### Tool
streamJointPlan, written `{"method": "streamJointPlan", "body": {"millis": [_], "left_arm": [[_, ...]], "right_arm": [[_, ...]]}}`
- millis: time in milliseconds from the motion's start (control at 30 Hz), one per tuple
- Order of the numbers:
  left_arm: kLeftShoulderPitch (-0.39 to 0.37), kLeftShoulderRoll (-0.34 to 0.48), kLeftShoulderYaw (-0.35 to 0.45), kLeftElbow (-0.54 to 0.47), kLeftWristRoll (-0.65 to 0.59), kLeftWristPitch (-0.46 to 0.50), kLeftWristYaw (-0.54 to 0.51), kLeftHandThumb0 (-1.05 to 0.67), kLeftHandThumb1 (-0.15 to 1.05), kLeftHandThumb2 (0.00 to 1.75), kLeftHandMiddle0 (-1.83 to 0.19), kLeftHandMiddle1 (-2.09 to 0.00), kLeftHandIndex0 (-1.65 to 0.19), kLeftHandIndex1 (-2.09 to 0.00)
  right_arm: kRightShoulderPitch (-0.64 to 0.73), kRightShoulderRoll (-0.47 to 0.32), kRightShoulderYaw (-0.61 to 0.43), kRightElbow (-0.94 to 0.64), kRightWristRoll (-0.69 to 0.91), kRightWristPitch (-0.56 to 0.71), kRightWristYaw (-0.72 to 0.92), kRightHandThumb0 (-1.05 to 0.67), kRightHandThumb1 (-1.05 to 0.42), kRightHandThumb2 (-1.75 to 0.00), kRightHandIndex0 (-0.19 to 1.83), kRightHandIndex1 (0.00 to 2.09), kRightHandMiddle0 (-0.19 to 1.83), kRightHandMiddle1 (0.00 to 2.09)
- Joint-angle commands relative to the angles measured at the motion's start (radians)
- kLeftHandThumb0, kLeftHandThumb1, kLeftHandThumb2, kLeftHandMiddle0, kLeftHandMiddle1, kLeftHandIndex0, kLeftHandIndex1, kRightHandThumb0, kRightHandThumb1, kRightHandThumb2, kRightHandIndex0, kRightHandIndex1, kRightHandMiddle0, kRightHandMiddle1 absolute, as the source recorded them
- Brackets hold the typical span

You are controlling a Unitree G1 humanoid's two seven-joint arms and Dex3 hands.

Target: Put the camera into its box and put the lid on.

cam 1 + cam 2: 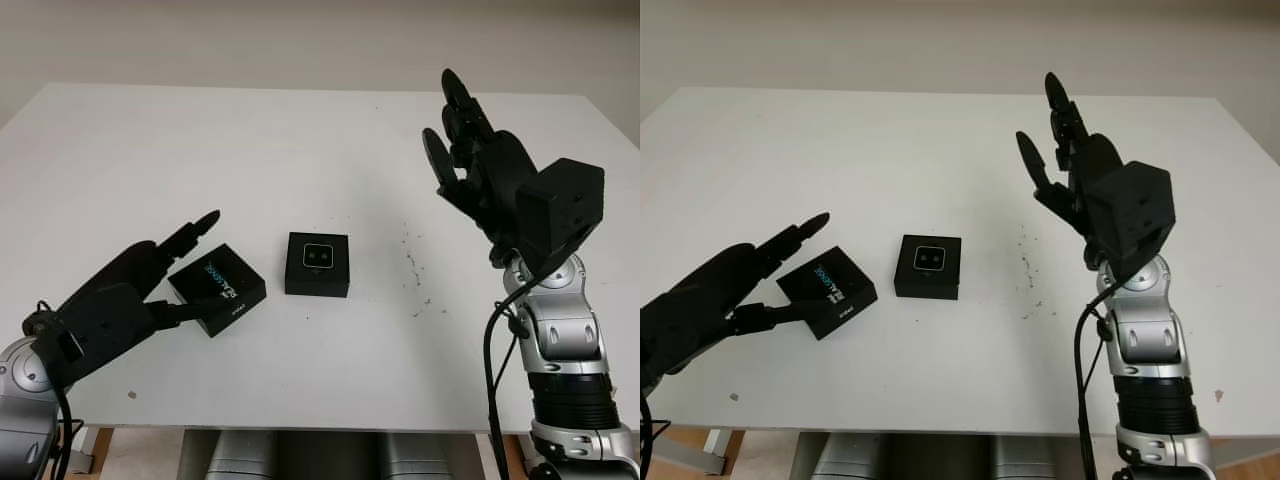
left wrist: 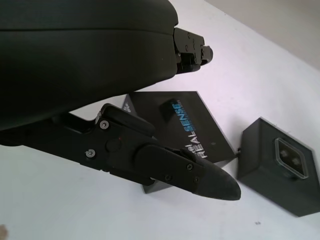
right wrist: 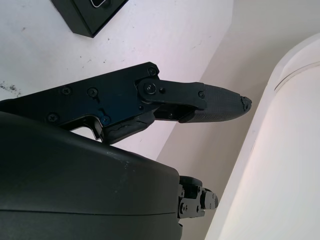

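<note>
the camera (image 1: 318,256) sits in its box (image 1: 317,284), a small square black case near the middle of the white table (image 1: 300,150), two lenses facing up inside a pale frame. just beside it on the left lies the lid (image 1: 218,288), a flat matte black square with blue and white lettering, turned at an angle. the left hand (image 1: 140,280) is open, its fingers above the lid's left side. the right hand (image 1: 470,160) is open, raised above the table's right part. wide bare tabletop lies all around.

The left hand (image 1: 140,285) covers the near-left edge of the lid (image 1: 218,288), so contact cannot be told.
</note>
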Motion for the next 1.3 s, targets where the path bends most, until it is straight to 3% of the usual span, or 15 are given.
{"method": "streamJointPlan", "body": {"millis": [0,100,300,467,767,1033,1267], "left_arm": [[0.014,0.017,-0.027,0.004,0.042,-0.029,0.012,-0.87,0.98,0.05,0.17,-0.03,0.03,-0.05],[0.017,0.007,-0.057,0.025,0.110,-0.068,0.051,-0.86,0.96,0.04,0.19,0.00,0.05,-0.04],[0.018,-0.062,-0.126,0.065,0.285,-0.122,0.228,-0.81,0.96,0.05,0.19,0.00,0.10,-0.03],[0.026,-0.093,-0.169,0.065,0.381,-0.131,0.278,-0.81,0.96,0.05,0.19,0.00,0.16,-0.03],[0.071,-0.132,-0.160,0.057,0.390,-0.168,0.313,-0.74,0.92,0.05,0.19,0.00,0.12,-0.06],[0.079,-0.131,-0.173,0.041,0.463,-0.125,0.276,-0.61,0.90,0.05,0.18,-0.02,0.04,-0.08],[0.079,-0.185,-0.172,0.071,0.481,-0.128,0.366,-0.38,0.99,0.08,-0.08,-0.14,-0.16,-0.13]], "right_arm": [[-0.002,-0.015,0.003,0.002,-0.003,-0.017,0.002,-0.72,-1.05,-0.52,-0.07,0.05,-0.03,0.02],[0.005,-0.018,0.000,-0.003,0.002,-0.017,0.006,-0.72,-1.05,-0.53,-0.07,0.05,-0.03,0.02],[0.019,-0.009,0.003,-0.028,0.000,-0.019,-0.007,-0.70,-1.05,-0.54,-0.06,0.06,-0.02,0.03],[0.014,-0.019,0.017,-0.023,-0.032,-0.034,-0.019,-0.72,-1.05,-0.55,-0.04,0.07,0.00,0.04],[0.017,-0.011,0.013,-0.026,-0.022,-0.031,-0.024,-0.70,-1.05,-0.54,-0.04,0.07,0.01,0.04],[0.020,-0.014,0.009,-0.033,-0.018,-0.030,-0.024,-0.70,-1.05,-0.54,-0.03,0.07,0.02,0.04],[0.024,-0.014,0.012,-0.038,-0.016,-0.018,-0.021,-0.70,-1.05,-0.54,-0.04,0.06,0.01,0.03]]}}
